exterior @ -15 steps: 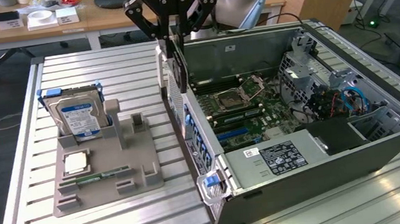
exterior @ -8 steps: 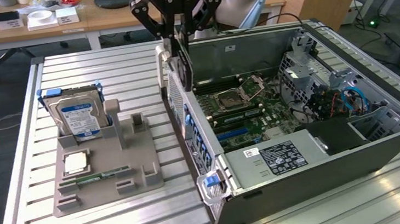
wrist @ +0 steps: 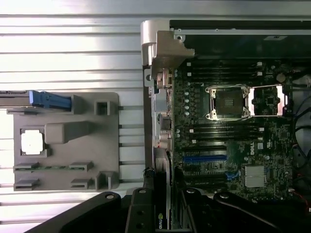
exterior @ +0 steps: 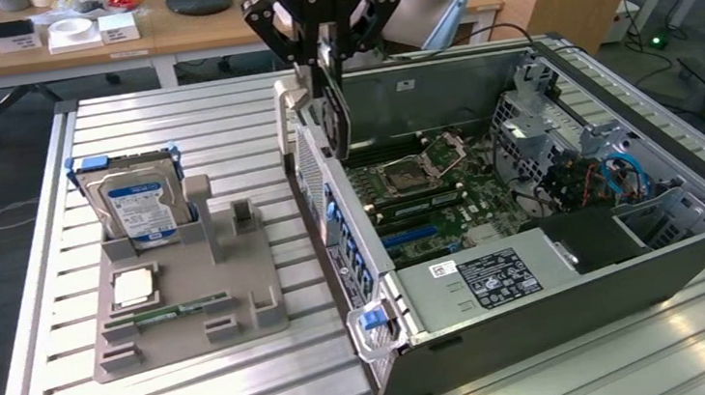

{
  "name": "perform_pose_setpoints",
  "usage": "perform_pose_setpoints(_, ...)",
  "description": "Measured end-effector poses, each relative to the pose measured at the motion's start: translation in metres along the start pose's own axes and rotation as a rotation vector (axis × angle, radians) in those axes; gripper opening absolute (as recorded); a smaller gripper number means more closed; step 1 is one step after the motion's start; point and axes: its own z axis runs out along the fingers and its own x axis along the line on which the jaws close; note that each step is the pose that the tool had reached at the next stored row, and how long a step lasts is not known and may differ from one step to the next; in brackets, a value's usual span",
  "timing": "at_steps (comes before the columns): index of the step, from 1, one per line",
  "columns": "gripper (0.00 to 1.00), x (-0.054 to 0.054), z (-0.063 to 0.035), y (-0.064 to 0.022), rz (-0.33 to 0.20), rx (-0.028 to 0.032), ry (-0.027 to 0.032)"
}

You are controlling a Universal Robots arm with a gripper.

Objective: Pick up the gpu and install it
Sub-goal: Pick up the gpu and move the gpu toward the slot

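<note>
While one pincer [exterior: 329, 59] clamps one upright gpu [exterior: 336, 112], above one open computer case [exterior: 572, 322], one grey parts tray [exterior: 185, 345] beside it.

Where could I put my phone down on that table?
Bare slats: beyond the hard drive to the table's far edge, and the near strip before the gray tray. Crowded: the narrow gap between tray and computer case, beside the gripper holding the gpu.

Matt black gpu [exterior: 336, 112], shiny metal table [exterior: 216, 390]
</note>
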Motion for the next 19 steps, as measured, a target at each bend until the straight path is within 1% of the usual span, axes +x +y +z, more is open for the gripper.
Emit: perform_pose_setpoints(19,0.26,-0.027,0.0012,0.0037,0.0,-0.0004,-0.0001)
